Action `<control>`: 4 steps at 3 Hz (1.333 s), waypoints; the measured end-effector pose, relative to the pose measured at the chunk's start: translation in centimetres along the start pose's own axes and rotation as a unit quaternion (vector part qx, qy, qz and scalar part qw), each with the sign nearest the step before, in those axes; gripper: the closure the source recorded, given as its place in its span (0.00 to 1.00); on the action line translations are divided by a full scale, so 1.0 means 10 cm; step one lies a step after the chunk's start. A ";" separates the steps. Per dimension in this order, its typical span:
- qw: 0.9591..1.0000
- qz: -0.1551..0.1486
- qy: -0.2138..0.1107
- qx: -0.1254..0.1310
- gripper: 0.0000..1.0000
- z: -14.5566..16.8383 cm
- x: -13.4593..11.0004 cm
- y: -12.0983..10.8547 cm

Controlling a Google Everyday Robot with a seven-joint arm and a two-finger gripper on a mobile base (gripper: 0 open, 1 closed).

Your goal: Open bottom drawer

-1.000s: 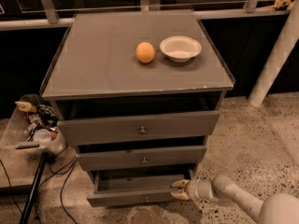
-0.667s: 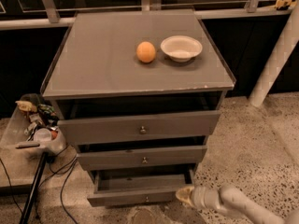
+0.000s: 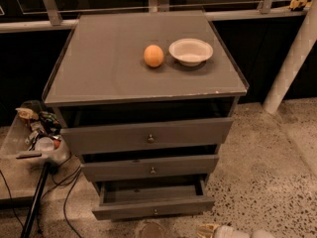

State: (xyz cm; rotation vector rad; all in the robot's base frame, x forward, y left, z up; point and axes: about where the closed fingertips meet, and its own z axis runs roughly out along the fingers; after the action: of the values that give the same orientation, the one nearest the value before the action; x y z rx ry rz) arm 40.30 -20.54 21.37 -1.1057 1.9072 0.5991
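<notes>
The bottom drawer [image 3: 148,208] is the slim grey front at the foot of the grey cabinet, with a tiny round knob [image 3: 155,212] at its centre. It stands pulled out, and its dark inside [image 3: 148,192] shows behind the front panel. My gripper [image 3: 209,229] is low at the bottom edge of the view, on the floor side just right of and below the drawer's right front corner. It is apart from the drawer and holds nothing that I can see. Most of the arm [image 3: 237,233] is cut off by the frame.
The medium-height drawer [image 3: 151,167] and the tallest-fronted drawer [image 3: 148,135] sit slightly out above. An orange [image 3: 154,55] and a white bowl [image 3: 190,51] rest on the cabinet top [image 3: 109,68]. A bin of clutter [image 3: 39,138], a black pole [image 3: 34,202] and cables are at left; a white post [image 3: 292,58] is at right.
My gripper has drawn back from the bottom drawer's right front corner, down toward the lower edge of the view. The drawer stays pulled out.
</notes>
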 end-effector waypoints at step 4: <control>0.992 -0.108 0.002 -0.067 0.00 1.14 -1.01 -0.30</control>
State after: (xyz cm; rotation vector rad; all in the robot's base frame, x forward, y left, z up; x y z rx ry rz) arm 50.42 -9.00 23.72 -1.3788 1.7404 0.6091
